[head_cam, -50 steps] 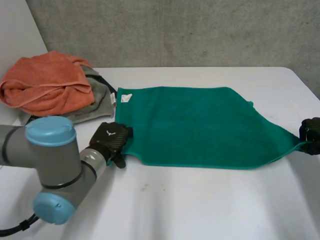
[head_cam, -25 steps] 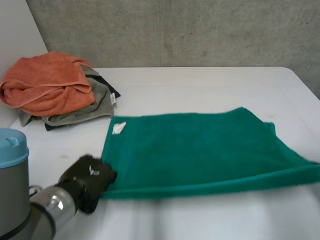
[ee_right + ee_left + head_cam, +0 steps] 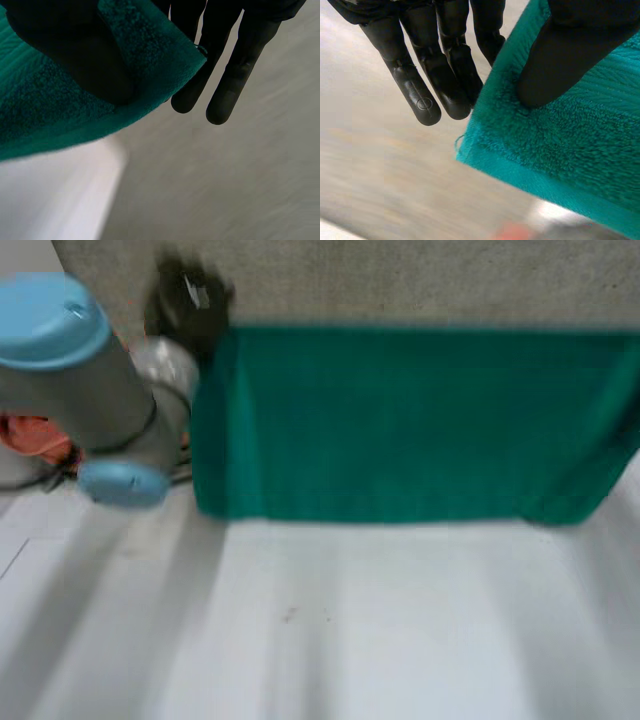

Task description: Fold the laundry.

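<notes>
Head view: the white table [image 3: 350, 640] lies bare across its whole near part, with open room in front of and beneath the hanging cloth. The green towel [image 3: 400, 420] is held up off the table and spread flat, facing the camera. Its long axis runs from the robot's left to its right. Its upper edge is level and taut, and its side edge on the robot's left hangs straight down. The lower edge is seen against the far part of the table; whether it touches the table cannot be told. The lower corner on the robot's right sags a little.

The left arm [image 3: 80, 380] is raised beside the towel's left edge. The left hand [image 3: 188, 302] is at the upper left corner. In the left wrist view the towel's corner is pinched between the thumb [image 3: 560, 60] and straight fingers [image 3: 415, 85].

In the right wrist view the opposite corner is pinched by the right hand [image 3: 235, 75], thumb on one face and straight fingers behind.

A patch of orange cloth [image 3: 35, 435] is seen behind the left arm.
</notes>
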`<state>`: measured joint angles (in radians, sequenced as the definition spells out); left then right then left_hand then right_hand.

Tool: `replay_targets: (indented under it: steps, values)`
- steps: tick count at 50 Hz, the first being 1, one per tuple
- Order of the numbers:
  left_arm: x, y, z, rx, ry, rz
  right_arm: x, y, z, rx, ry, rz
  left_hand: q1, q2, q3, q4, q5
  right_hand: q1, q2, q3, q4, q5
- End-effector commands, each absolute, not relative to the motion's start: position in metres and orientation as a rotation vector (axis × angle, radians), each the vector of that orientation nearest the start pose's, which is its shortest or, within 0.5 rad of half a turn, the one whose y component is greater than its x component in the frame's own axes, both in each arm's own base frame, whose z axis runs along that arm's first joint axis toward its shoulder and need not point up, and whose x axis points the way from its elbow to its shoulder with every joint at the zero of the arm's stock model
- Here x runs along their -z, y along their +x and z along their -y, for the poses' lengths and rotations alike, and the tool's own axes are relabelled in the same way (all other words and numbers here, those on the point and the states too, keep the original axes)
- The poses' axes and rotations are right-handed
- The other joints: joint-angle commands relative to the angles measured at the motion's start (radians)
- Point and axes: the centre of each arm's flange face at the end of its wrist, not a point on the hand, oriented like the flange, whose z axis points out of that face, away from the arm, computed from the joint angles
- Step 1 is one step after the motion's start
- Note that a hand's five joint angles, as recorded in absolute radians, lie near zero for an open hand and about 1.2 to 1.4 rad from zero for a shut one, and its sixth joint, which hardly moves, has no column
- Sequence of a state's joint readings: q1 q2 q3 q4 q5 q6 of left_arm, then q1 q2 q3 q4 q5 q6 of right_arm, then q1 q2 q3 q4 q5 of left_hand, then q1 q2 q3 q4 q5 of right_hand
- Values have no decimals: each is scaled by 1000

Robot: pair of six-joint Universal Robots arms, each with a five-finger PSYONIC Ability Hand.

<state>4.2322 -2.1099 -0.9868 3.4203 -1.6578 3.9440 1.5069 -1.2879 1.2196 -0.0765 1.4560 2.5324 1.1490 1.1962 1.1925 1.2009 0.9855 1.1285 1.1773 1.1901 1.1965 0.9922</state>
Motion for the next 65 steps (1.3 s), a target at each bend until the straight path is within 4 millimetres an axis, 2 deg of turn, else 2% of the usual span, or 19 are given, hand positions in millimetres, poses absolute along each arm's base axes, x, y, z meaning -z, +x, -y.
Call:
replay_targets:
  steps: [1, 6, 10, 12, 13, 20, 21, 24, 29, 31, 34, 36, 38, 41, 44, 47, 51, 59, 65]
  values:
    - [-398, -311, 342, 2584, 571, -953, -390, 114, 406, 3093, -412, -1640, 247, 200, 204, 195, 236, 268, 219, 206, 200, 229]
    - [-371, -309, 341, 2570, 631, -1097, -386, 114, 405, 3075, -400, -1655, 247, 200, 204, 195, 236, 268, 219, 206, 200, 229]
    - [-333, -306, 341, 2519, 704, -1251, -364, 115, 405, 2982, -436, -1785, 247, 200, 204, 195, 236, 268, 219, 206, 200, 229]
    - [-312, -302, 340, 2471, 743, -1325, -340, 116, 408, 2876, -472, -1908, 247, 200, 204, 195, 236, 268, 219, 206, 200, 229]
    - [-296, -301, 337, 2438, 777, -1374, -318, 118, 411, 2781, -512, -1994, 247, 200, 204, 195, 236, 268, 219, 206, 200, 229]
    - [-229, -300, 319, 2293, 949, -1572, -233, 127, 407, 2416, -689, -2235, 247, 200, 204, 195, 236, 268, 219, 206, 200, 229]
    - [-210, -299, 313, 2253, 1008, -1621, -218, 128, 404, 2358, -737, -2285, 247, 200, 204, 195, 236, 268, 219, 206, 200, 229]
    - [-184, -297, 302, 2187, 1093, -1698, -202, 127, 397, 2295, -811, -2356, 247, 200, 204, 195, 236, 268, 219, 206, 200, 229]
    - [-149, -283, 265, 1987, 1242, -1866, -170, 127, 365, 2038, -1067, -2545, 247, 200, 204, 195, 236, 268, 219, 206, 200, 229]
    - [-150, -275, 251, 1913, 1276, -1920, -171, 127, 355, 1976, -1145, -2585, 247, 200, 204, 195, 236, 268, 219, 206, 200, 229]
    - [-155, -258, 217, 1696, 1395, -2023, -187, 119, 319, 1772, -1346, -2707, 247, 200, 204, 195, 236, 268, 219, 206, 200, 229]
    - [-155, -239, 189, 1436, 1485, -2121, -191, 109, 310, 1680, -1369, -2781, 247, 200, 204, 195, 236, 268, 219, 206, 200, 229]
    - [-160, -221, 162, 1161, 1533, -2222, -192, 86, 295, 1438, -1405, -2913, 247, 200, 204, 195, 236, 268, 219, 206, 200, 229]
    - [-165, -219, 158, 1134, 1528, -2217, -188, 80, 284, 1269, -1435, -2945, 247, 200, 204, 195, 236, 268, 219, 206, 200, 229]
    - [-173, -230, 164, 1242, 1524, -2165, -188, 81, 286, 1279, -1445, -2933, 247, 200, 204, 195, 236, 268, 219, 206, 200, 229]
    - [-187, -243, 187, 1430, 1451, -2084, -188, 82, 293, 1356, -1434, -2924, 247, 200, 204, 195, 236, 268, 219, 206, 200, 229]
    - [-178, -267, 231, 1583, 1374, -1996, -188, 98, 320, 1624, -1342, -2851, 247, 200, 204, 195, 236, 268, 219, 206, 200, 229]
    - [-159, -296, 295, 1711, 1285, -1925, -172, 119, 369, 1876, -1212, -2739, 247, 200, 204, 195, 236, 268, 219, 206, 200, 229]
    - [-166, -317, 336, 1903, 1179, -1771, -163, 126, 415, 2115, -1161, -2694, 247, 200, 204, 195, 236, 268, 219, 206, 200, 229]
